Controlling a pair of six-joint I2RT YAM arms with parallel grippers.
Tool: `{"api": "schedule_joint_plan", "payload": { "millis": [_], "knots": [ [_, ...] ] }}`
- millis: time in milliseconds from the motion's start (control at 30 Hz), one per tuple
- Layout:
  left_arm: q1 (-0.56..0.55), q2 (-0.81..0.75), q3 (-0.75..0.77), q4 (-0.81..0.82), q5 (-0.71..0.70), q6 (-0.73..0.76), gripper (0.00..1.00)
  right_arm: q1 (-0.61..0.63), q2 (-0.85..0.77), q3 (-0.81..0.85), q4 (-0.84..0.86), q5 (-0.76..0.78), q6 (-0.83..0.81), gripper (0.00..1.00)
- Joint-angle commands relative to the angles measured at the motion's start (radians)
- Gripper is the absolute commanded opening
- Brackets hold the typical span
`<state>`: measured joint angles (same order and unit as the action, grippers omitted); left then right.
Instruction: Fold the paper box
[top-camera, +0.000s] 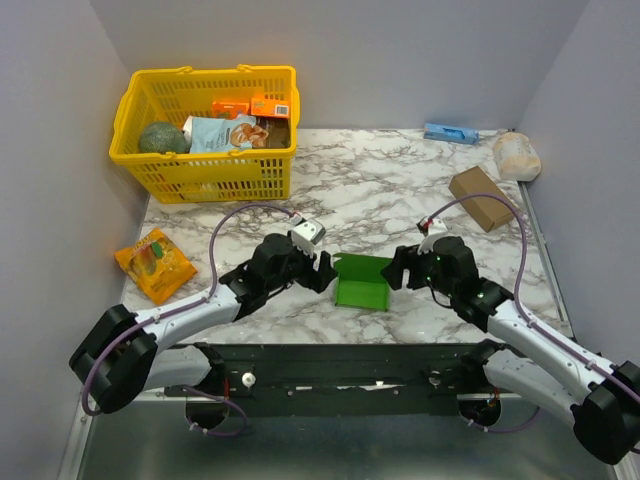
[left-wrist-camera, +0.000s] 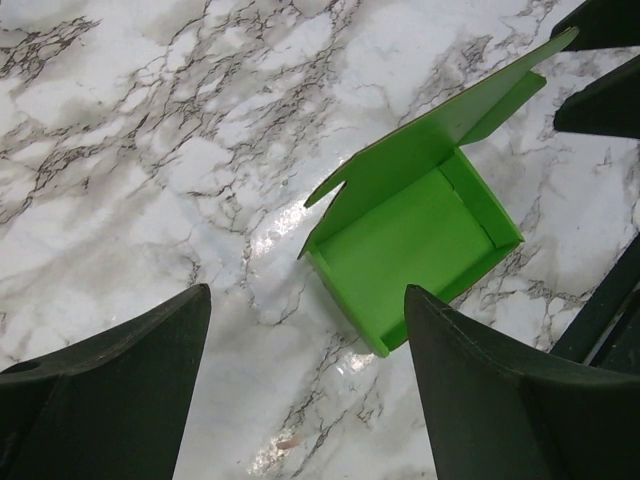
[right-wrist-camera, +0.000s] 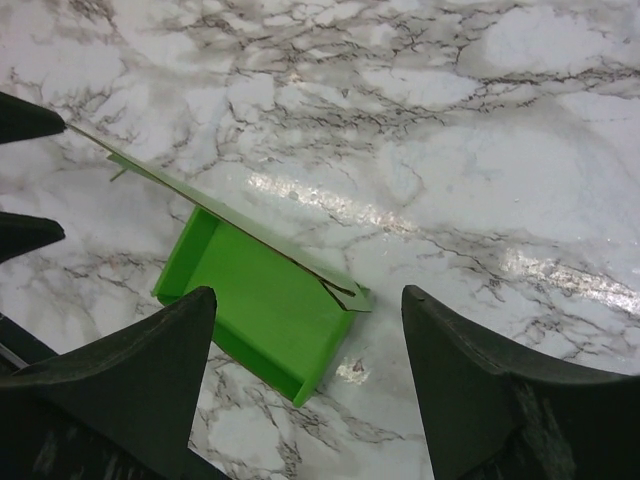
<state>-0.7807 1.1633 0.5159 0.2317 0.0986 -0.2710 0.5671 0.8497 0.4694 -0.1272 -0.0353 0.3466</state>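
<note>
Gaping wide, left gripper (top-camera: 324, 272) and right gripper (top-camera: 394, 272) flank paper box (top-camera: 362, 291).

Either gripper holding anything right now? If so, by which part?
Nothing is held. The left gripper and right gripper are both open; the paper box sits on the table between them, unclamped.

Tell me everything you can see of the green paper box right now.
The paper box is plain bright green thin card, half folded: a shallow open tray with low walls and one long flap with notched tabs standing tilted along its far side. It rests on the marble table between the open left hand and right hand. Neither grips it; the flap's ends reach near their fingertips, contact unclear.
</note>
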Motion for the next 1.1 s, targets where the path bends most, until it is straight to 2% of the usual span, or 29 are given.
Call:
{"api": "schedule_joint_plan", "payload": {
  "millis": [0, 133, 333, 600, 700, 733, 833, 967, 1067],
  "knots": [
    [0.014, 0.065, 0.061, 0.043, 0.130, 0.033, 0.78, -0.006, 0.046, 0.034, -0.046, 0.005, -0.023, 0.81],
    [0.015, 0.119, 0.079, 0.046, 0.128, 0.046, 0.66, -0.004, 0.077, 0.052, -0.045, 0.008, -0.035, 0.78],
    [0.015, 0.154, 0.098, 0.046, 0.105, 0.056, 0.54, -0.006, 0.120, 0.074, -0.025, 0.018, -0.066, 0.65],
    [0.015, 0.197, 0.127, 0.050, 0.133, 0.072, 0.39, -0.006, 0.180, 0.100, -0.022, 0.000, -0.078, 0.57],
    [0.015, 0.213, 0.134, 0.051, 0.139, 0.078, 0.29, -0.006, 0.186, 0.100, -0.019, -0.003, -0.077, 0.52],
    [0.014, 0.219, 0.136, 0.049, 0.141, 0.079, 0.22, -0.006, 0.187, 0.098, -0.019, -0.003, -0.077, 0.51],
    [0.014, 0.226, 0.138, 0.049, 0.145, 0.079, 0.15, -0.006, 0.193, 0.098, -0.014, -0.008, -0.080, 0.44],
    [0.015, 0.233, 0.138, 0.058, 0.150, 0.075, 0.09, -0.004, 0.213, 0.098, 0.000, -0.020, -0.083, 0.25],
    [0.014, 0.233, 0.141, 0.067, 0.154, 0.070, 0.06, -0.006, 0.224, 0.101, 0.012, -0.026, -0.084, 0.17]
  ]
}}
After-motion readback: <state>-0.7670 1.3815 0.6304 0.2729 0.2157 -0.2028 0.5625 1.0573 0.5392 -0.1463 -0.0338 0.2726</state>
